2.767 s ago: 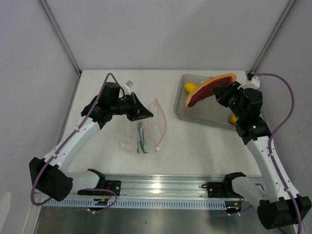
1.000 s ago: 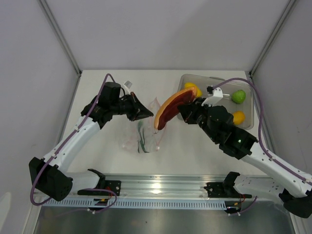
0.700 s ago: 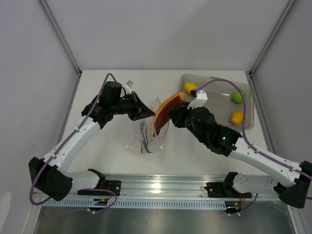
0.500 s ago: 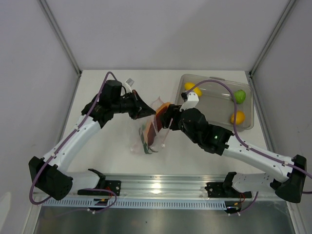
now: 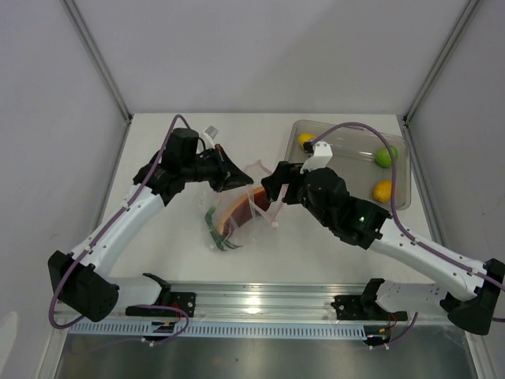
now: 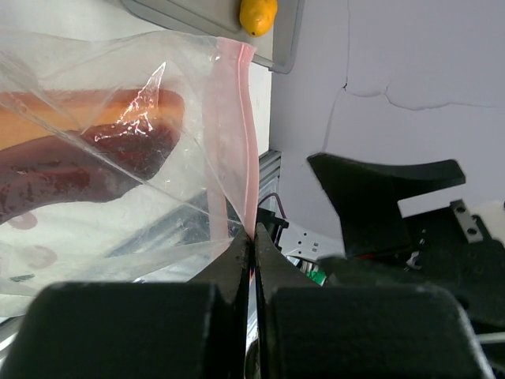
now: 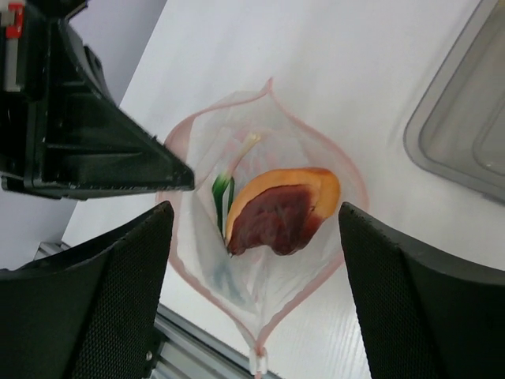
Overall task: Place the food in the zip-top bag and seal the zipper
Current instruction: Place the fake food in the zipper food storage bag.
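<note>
Left jaws pinching bag [image 7: 309,156] rim, mouth open. Right jaws spread above; meat slice [image 7: 276,213] inside, beside green vegetable [image 7: 222,193]. Next: fetch lemons [image 5: 383,190], lime [image 5: 386,156] from tray [image 5: 363,158], two o'clock.

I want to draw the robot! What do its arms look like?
The left arm and right arm are white tubes with black joints. A purple cable loops along each. The left gripper and right gripper are black and wedge-shaped; the right's pads look meshy.
</note>
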`<state>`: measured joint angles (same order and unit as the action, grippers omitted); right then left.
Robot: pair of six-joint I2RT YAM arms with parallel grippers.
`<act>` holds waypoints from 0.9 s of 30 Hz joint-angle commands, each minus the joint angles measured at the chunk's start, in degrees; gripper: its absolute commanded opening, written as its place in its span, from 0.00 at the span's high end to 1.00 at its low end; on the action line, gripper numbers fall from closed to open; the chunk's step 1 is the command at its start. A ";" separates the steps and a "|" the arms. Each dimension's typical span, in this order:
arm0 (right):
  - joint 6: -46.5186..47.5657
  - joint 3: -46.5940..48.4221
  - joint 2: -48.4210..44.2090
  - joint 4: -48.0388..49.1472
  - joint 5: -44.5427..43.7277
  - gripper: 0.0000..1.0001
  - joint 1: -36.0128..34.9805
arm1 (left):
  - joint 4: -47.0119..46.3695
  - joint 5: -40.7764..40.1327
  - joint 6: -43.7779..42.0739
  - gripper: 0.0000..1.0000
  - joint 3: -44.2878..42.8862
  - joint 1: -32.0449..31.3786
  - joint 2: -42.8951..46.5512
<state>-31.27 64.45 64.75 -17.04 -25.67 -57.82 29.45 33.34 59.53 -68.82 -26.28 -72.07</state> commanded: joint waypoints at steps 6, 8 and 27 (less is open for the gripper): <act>-1.60 -3.71 -4.02 -2.56 13.44 0.24 12.64 | -2.21 2.16 0.76 0.99 -2.29 -0.35 1.14; -1.69 -4.59 -3.32 -3.17 17.12 0.26 15.45 | -2.12 2.34 0.68 0.99 -2.03 -0.35 1.41; -0.90 -2.31 5.38 -2.48 33.49 0.14 36.61 | -1.86 2.69 -0.29 0.99 2.11 -0.35 4.49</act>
<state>-32.38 58.85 69.17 -21.89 3.62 -25.54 29.04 34.76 59.51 -67.05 -26.30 -69.43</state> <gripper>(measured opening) 0.851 0.005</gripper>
